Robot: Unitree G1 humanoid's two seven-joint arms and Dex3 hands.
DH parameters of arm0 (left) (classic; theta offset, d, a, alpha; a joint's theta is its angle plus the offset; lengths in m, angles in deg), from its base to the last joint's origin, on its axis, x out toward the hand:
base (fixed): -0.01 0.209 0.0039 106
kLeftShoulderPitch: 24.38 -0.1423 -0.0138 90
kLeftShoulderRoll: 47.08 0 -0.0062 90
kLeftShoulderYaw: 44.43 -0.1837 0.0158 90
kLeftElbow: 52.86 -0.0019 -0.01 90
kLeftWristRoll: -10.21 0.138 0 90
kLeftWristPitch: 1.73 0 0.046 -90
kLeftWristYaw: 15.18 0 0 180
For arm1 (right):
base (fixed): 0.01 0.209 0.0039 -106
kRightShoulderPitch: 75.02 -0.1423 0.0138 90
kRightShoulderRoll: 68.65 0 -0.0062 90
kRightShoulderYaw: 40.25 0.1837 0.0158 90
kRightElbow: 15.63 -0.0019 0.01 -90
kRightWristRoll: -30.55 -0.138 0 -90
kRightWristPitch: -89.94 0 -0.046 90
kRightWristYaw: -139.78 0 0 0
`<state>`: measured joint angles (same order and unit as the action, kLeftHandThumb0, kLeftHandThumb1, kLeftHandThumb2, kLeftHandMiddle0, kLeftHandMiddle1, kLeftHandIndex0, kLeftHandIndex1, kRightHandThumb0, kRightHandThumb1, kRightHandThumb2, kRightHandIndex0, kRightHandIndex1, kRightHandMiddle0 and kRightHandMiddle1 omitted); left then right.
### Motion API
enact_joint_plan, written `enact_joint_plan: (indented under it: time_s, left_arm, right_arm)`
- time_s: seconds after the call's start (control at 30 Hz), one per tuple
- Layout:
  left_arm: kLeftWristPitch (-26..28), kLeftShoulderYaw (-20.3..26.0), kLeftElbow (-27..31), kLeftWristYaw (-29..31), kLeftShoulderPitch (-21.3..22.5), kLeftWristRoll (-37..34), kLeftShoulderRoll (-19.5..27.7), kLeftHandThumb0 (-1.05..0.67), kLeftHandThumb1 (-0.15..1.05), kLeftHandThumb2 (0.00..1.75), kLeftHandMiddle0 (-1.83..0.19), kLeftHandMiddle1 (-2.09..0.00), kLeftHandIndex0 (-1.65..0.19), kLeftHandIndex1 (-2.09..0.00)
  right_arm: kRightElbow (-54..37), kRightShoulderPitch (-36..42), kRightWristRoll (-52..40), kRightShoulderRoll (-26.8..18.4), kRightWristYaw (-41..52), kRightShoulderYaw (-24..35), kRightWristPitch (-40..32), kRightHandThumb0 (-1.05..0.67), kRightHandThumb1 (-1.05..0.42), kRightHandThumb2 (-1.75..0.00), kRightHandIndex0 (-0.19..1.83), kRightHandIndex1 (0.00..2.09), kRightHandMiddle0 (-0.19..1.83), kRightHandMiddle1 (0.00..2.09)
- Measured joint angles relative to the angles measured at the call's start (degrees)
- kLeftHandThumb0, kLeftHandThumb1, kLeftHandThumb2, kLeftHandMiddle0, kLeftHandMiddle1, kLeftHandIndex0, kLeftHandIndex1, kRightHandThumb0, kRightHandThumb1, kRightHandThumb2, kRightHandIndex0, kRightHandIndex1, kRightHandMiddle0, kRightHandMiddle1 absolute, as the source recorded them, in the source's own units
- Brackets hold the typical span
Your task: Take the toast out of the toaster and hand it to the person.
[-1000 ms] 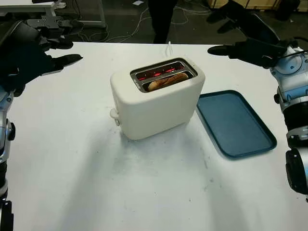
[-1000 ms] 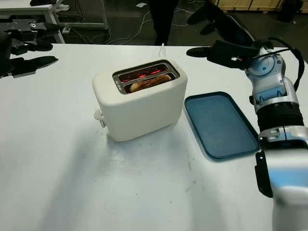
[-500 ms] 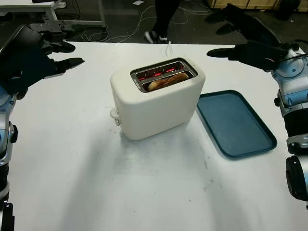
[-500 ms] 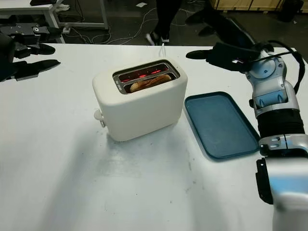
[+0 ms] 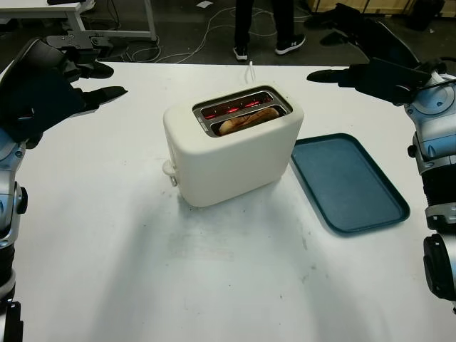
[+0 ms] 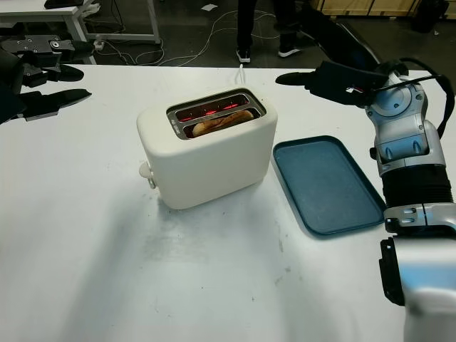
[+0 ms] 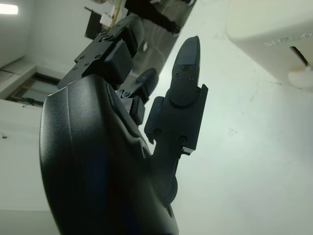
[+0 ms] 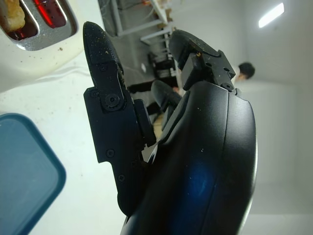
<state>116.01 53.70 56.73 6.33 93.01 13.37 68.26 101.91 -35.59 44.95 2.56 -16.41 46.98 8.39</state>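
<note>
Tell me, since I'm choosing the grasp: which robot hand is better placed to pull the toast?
Probably the right robot hand. It is open above the table's far right, nearer the toaster than the left robot hand, also open at far left. The toast sits in the slot nearer the robot.

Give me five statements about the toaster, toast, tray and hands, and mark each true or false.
1. The toast sits in the toaster. True.
2. The tray holds a slice. False: nothing lies on it.
3. The right hand grips the toast. False: it is open, above the table beyond the tray.
4. The left hand is open, away from the toaster. True.
5. The toaster lies on its side. False: it stands upright.
</note>
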Motion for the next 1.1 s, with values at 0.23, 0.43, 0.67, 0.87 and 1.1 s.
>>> enact_joint_plan:
  time_s: [0.23, 0.43, 0.67, 0.87, 1.1]
  left_arm:
    - [-0.9, 0.8, -0.2, -0.2, 0.0, 0.0, -0.3, -0.37, 0.92, 0.12, -0.39, -0.64, -0.62, -0.06]
    - [-2.0, 1.1, -0.7, -0.2, -0.1, 0.0, -0.7, -0.38, 0.92, 0.13, -0.39, -0.65, -0.62, -0.06]
    - [-2.0, 1.1, -0.7, -0.2, -0.2, 0.0, -1.2, -0.37, 0.92, 0.12, -0.39, -0.65, -0.63, -0.06]
    - [-1.6, 1.2, -0.7, -0.2, -0.2, 0.0, -1.4, -0.37, 0.92, 0.13, -0.36, -0.65, -0.60, -0.05]
    - [-1.2, 1.7, -0.4, -0.2, -0.5, 0.0, -1.4, -0.35, 0.92, 0.15, -0.35, -0.66, -0.60, -0.04]
  right_arm:
    - [-1.0, 1.3, 0.0, 0.0, 0.0, 0.0, -0.4, -0.49, -0.92, -0.01, 0.12, 0.71, 0.27, 0.40]
    - [-2.5, 1.6, -0.1, 0.0, 0.1, 0.1, -0.9, -0.45, -0.92, -0.01, 0.13, 0.69, 0.28, 0.37]
    - [-5.1, 2.3, -0.1, 0.0, 0.5, 0.2, -3.7, -0.41, -0.92, -0.01, 0.12, 0.66, 0.29, 0.33]
    - [-6.4, 3.2, -0.1, 0.0, 0.6, 0.2, -4.7, -0.37, -0.92, -0.01, 0.13, 0.63, 0.31, 0.30]
    - [-8.0, 3.8, -0.4, 0.0, 1.0, 0.3, -6.1, -0.36, -0.92, -0.03, 0.14, 0.59, 0.32, 0.26]
